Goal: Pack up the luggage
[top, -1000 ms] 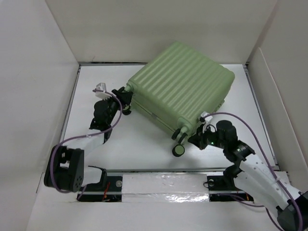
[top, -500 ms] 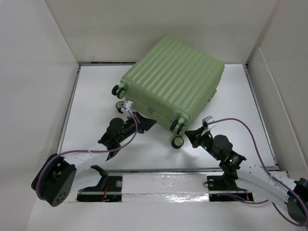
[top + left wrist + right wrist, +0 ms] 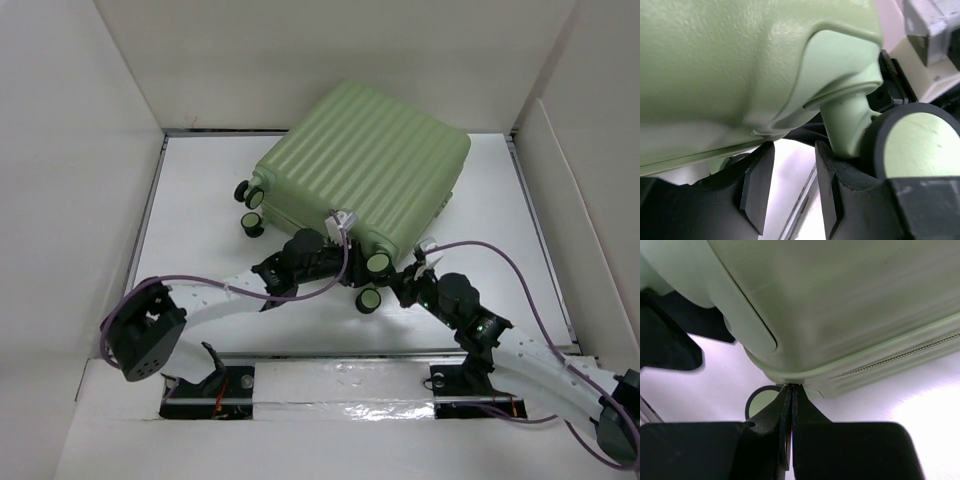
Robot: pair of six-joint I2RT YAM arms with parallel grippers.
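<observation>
A light-green ribbed luggage (image 3: pixel 370 160) lies closed on a white table (image 3: pixel 200 200), in the upper middle of the overhead view. It is turned at an angle, with one corner pointing toward the lower middle of the frame. Plain white walls (image 3: pixel 80 150) stand around the table on the left, back and right.

Two small black-and-green wheels (image 3: pixel 248 206) stick out at the case's left corner. Two more (image 3: pixel 374 280) sit at its lower corner, between the two arms.

The left arm reaches from the lower left of the frame to the case's lower edge, trailing a purple cable (image 3: pixel 190 285). The left gripper (image 3: pixel 335 250) sits right against that edge, just left of the lower wheels. In its wrist view, the left gripper (image 3: pixel 790 192) has its black fingers (image 3: pixel 757 190) spread, with bare white table showing in the gap and nothing between them. The luggage (image 3: pixel 715 65) fills the top of that view. A green wheel stem comes down just above the finger on the right, and the wheel (image 3: pixel 920 145) is at the right edge.

The right arm comes from the lower right, with its own purple cable (image 3: pixel 500 250). The right gripper (image 3: pixel 403 280) points at the same lower corner from the other side. In its wrist view, the right gripper (image 3: pixel 791 395) has its fingers pressed together, their tips touching the bottom rim of the luggage (image 3: pixel 865 305). I cannot tell whether anything is pinched there. A zipper line (image 3: pixel 900 357) runs along the rim toward the right, and part of a wheel (image 3: pixel 757 402) shows behind the fingers.
</observation>
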